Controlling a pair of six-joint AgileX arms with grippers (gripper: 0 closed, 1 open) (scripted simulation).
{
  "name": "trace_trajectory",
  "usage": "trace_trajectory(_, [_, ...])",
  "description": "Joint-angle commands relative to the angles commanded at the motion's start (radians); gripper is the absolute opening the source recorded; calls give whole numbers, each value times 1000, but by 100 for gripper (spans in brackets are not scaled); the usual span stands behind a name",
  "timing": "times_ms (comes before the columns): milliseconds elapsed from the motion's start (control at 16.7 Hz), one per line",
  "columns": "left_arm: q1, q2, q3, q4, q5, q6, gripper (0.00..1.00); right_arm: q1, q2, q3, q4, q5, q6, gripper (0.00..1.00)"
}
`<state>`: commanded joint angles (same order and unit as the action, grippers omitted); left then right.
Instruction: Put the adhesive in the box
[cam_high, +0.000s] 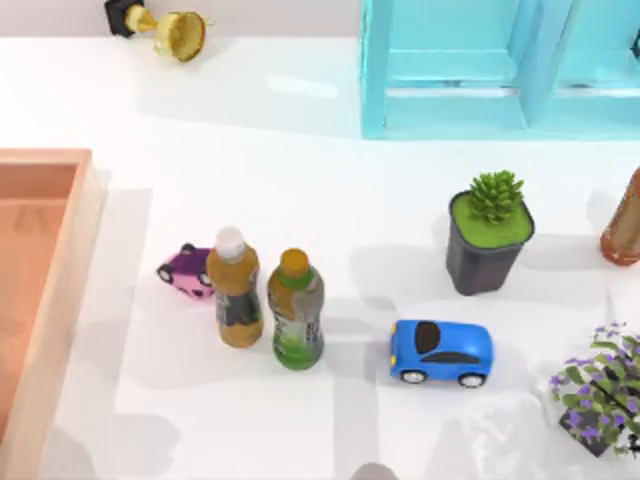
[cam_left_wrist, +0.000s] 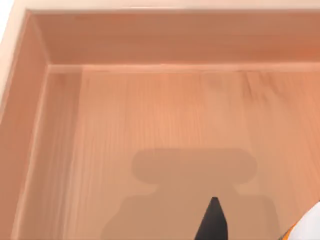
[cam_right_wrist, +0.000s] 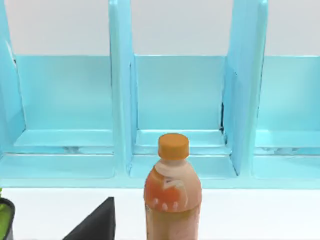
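The box (cam_high: 48, 330) is a large orange-tan wooden tray at the table's left edge. Its floor and inner walls (cam_left_wrist: 165, 45) lie below my left wrist camera. My left gripper (cam_left_wrist: 250, 232) hangs over the box floor, with one dark fingertip (cam_left_wrist: 213, 220) in sight. Beside that fingertip is a white body with an orange edge, the adhesive (cam_left_wrist: 306, 225), held above the wood. The gripper's shadow falls on the box floor. My right gripper (cam_right_wrist: 94, 224) idles at the table's right, facing the shelf.
An amber bottle (cam_high: 234, 290), a green-labelled bottle (cam_high: 296, 312) and a pink toy car (cam_high: 185, 270) stand right of the box. Further right are a blue car (cam_high: 441, 352), a potted succulent (cam_high: 488, 232), purple flowers (cam_high: 600, 392) and an orange bottle (cam_right_wrist: 172, 192). The blue shelf (cam_high: 500, 65) and a trophy (cam_high: 170, 32) stand at the back.
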<state>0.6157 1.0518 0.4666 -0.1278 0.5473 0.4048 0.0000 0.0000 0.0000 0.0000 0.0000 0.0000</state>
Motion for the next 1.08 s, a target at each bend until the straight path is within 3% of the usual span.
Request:
trace_trajectory(540, [-105, 284, -31, 368, -80, -75, 0, 0, 0, 0, 0, 0, 0, 100])
trace_trajectory(840, [-121, 308, -39, 393, -92, -87, 0, 0, 0, 0, 0, 0, 0, 100])
trace_trajectory(1080, [-121, 308, -39, 393, -92, -87, 30, 0, 0, 0, 0, 0, 0, 100])
